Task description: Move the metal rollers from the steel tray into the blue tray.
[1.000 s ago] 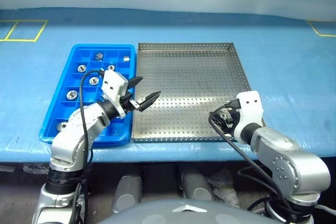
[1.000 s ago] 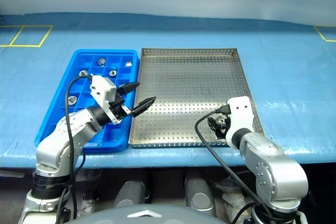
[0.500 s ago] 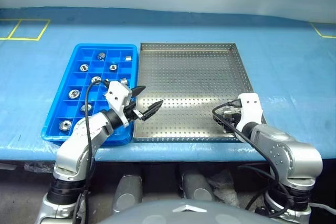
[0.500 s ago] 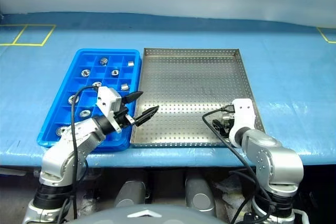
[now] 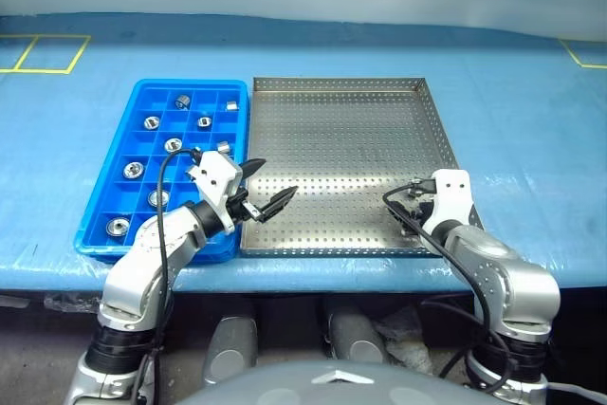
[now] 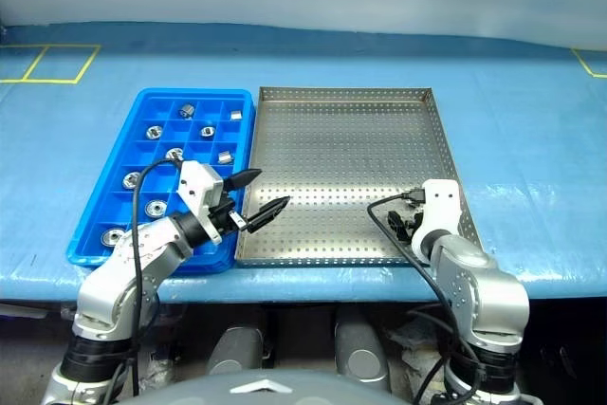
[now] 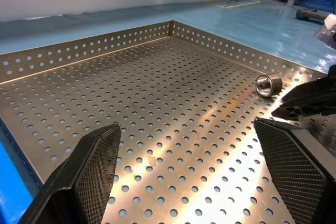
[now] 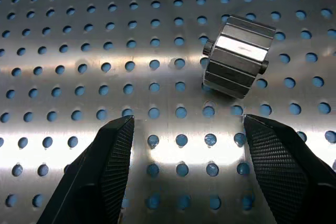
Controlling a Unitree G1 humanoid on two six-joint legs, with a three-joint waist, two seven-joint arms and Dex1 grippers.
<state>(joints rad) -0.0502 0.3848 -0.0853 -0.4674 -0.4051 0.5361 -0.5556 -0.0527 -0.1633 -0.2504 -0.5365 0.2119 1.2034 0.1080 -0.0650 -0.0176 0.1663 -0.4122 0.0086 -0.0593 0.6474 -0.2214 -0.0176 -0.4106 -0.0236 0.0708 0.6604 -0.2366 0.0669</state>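
One metal roller lies on its side on the perforated floor of the steel tray, near that tray's near right corner. The right gripper is poised just short of it, fingers spread apart and empty, the roller lying beyond the gap and nearer one fingertip. Nine more metal rollers sit in separate compartments of the blue tray, which lies against the steel tray's left rim. The left gripper hovers over the steel tray's near left corner, fingers wide apart, holding nothing.
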